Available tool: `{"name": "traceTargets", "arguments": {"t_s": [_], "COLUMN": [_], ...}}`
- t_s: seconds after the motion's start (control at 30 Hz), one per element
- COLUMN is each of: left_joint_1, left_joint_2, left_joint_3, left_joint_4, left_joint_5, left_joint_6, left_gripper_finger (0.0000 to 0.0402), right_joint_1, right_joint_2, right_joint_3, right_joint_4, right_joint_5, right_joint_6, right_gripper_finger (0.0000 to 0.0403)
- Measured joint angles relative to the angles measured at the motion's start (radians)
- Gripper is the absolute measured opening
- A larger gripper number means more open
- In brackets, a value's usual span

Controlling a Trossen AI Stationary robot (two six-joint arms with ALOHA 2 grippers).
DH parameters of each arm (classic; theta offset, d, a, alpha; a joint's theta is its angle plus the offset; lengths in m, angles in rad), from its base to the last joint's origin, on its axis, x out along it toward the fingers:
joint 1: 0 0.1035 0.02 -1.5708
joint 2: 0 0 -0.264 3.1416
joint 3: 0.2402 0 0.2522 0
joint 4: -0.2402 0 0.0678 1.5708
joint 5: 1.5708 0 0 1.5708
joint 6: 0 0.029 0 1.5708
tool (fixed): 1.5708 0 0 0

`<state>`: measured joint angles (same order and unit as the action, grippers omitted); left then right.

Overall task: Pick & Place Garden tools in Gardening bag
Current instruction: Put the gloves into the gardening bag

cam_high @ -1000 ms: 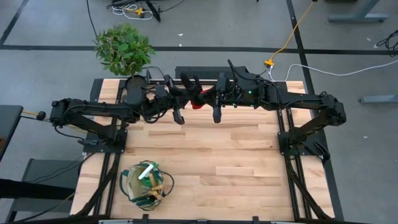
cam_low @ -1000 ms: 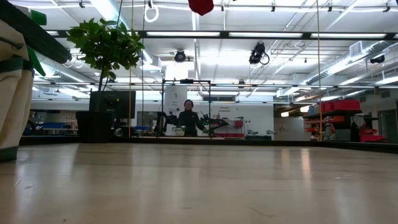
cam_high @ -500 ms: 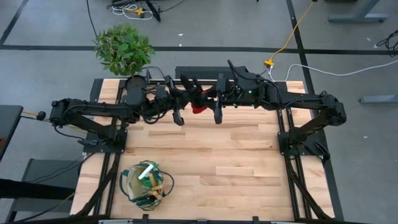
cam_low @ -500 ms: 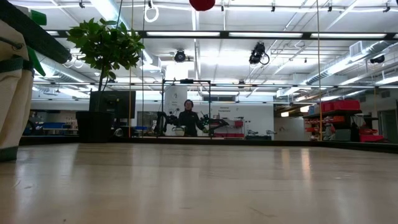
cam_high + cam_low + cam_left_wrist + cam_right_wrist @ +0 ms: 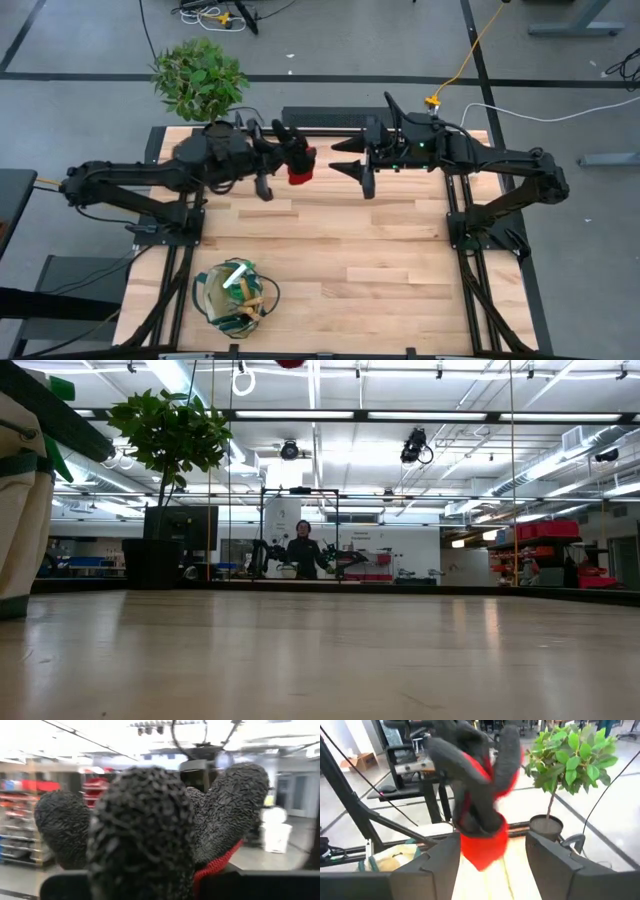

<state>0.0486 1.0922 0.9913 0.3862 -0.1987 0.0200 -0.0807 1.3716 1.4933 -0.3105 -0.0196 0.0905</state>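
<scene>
A black glove (image 5: pixel 288 150) with a red cuff (image 5: pixel 301 173) hangs high above the table's far middle, with my left gripper (image 5: pixel 275 162) shut on it. In the left wrist view the glove's knobbly black fingers (image 5: pixel 145 825) fill the picture. My right gripper (image 5: pixel 340 158) stands open just right of the glove and apart from it; in its wrist view the red cuff (image 5: pixel 485 845) hangs ahead of its spread fingers. The beige gardening bag (image 5: pixel 235 296) stands on its base at the table's near left, with a green spray bottle (image 5: pixel 237 277) and wooden handles inside. My left gripper holds the glove from the table's left side, roughly level. The glove itself hides the fingers and the place of contact. The glove is lifted clear of the table, its black fingers (image 5: pixel 235 800) standing away from the gripper and its red cuff (image 5: pixel 215 867) low beside it.
A leafy plant (image 5: pixel 200 78) in a black pot (image 5: pixel 165 560) stands on the table's far left corner. The bag's side (image 5: pixel 20 490) fills the low view's left edge. Bare wooden tabletop (image 5: pixel 380 260) lies between the arms and the bag.
My right gripper has opened, let go of the glove and drawn back toward the table's right edge. My left gripper has carried the glove toward the table's left edge, and slightly upward, still clear of the table.
</scene>
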Motion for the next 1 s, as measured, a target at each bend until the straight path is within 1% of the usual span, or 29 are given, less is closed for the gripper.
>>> {"name": "traceTargets", "arguments": {"t_s": [0.07, 0.17, 0.27, 0.33, 0.4, 0.57, 0.7, 0.77, 0.9, 1.0], "left_joint_1": [-0.001, -0.014, -0.047, -0.077, -0.114, -0.223, -0.296, -0.327, -0.377, -0.417], "left_joint_2": [-0.031, -0.076, -0.113, -0.131, -0.148, -0.178, -0.203, -0.213, -0.238, -0.244], "left_joint_3": [0.0, 0.0, 0.0, 0.0, 0.0, 0.0, 0.0, 0.0, 0.0, 0.001], "left_joint_4": [-0.045, -0.114, -0.167, -0.206, -0.258, -0.37, -0.433, -0.448, -0.454, -0.492], "left_joint_5": [0.059, 0.158, 0.203, 0.202, 0.171, 0.021, -0.034, -0.028, 0.043, 0.092], "left_joint_6": [-0.032, -0.067, -0.087, -0.089, -0.094, -0.091, -0.093, -0.096, -0.108, -0.108], "left_gripper_finger": [0.0018, 0.0018, 0.0016, 0.0016, 0.0016, 0.0016, 0.0016, 0.0016, 0.0016, 0.0016], "right_joint_1": [0.0, 0.001, 0.002, 0.012, 0.027, 0.084, 0.135, 0.158, 0.198, 0.22], "right_joint_2": [-0.006, -0.008, -0.008, -0.008, -0.008, -0.014, -0.026, -0.034, -0.062, -0.077], "right_joint_3": [0.0, 0.0, 0.0, 0.0, 0.0, 0.0, 0.0, 0.0, 0.0, 0.0], "right_joint_4": [-0.028, -0.053, -0.07, -0.073, -0.074, -0.076, -0.09, -0.099, -0.121, -0.118], "right_joint_5": [-0.009, -0.062, -0.114, -0.127, -0.111, -0.002, 0.076, 0.097, 0.109, 0.109], "right_joint_6": [0.009, 0.015, 0.036, 0.04, 0.032, 0.001, -0.017, -0.018, -0.003, 0.006], "right_gripper_finger": [0.0223, 0.0217, 0.0209, 0.0203, 0.0195, 0.0163, 0.0127, 0.0107, 0.0068, 0.0041]}}
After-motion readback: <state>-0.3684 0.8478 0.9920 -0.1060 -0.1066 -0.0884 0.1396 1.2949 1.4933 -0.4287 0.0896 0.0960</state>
